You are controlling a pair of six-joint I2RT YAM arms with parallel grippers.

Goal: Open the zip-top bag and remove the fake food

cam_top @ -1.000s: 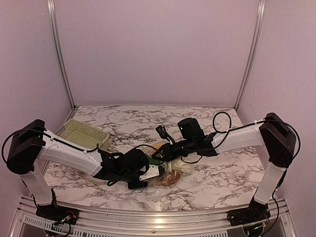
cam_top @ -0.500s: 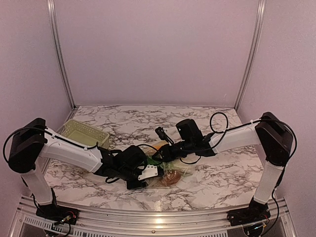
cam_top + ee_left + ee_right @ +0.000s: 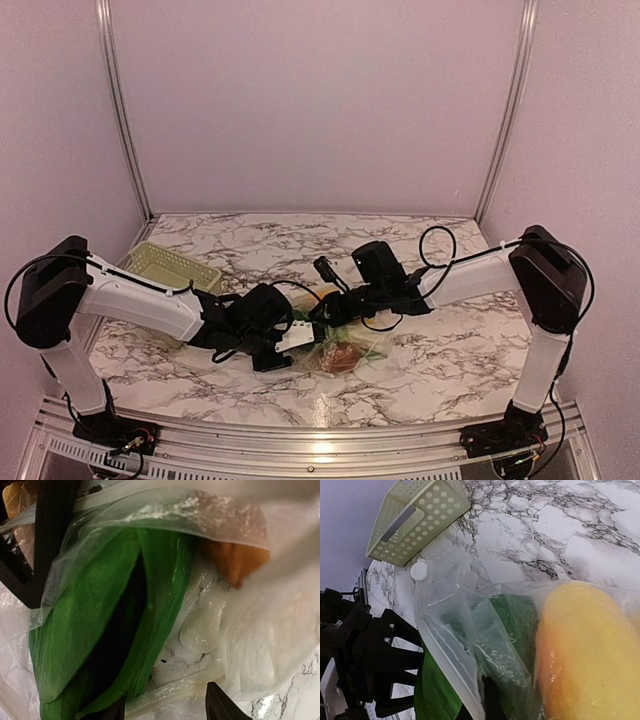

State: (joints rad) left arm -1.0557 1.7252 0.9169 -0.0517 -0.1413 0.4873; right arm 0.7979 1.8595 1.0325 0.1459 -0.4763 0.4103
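A: How far along are they?

B: Early, I'd say. The bag lies mid-bench between the two arms. Every piece of food I can see is at least partly under its plastic: a green piece that sticks out, a yellow one, an orange bit and a brown lump.

A: Is the zip open?

B: Yes, at least partly. Taking the food out is all yet to do.

A: And the fingers?

B: The left fingers stand apart, straddling the zip edge without clamping it. The right fingers are closed tight, pinching the bag's film, it looks like.

A: Which way does the bag lie?

B: Its long axis runs roughly across the bench, from one arm to the other. The zip end points to the left arm. The basket sits well apart, at the far left.
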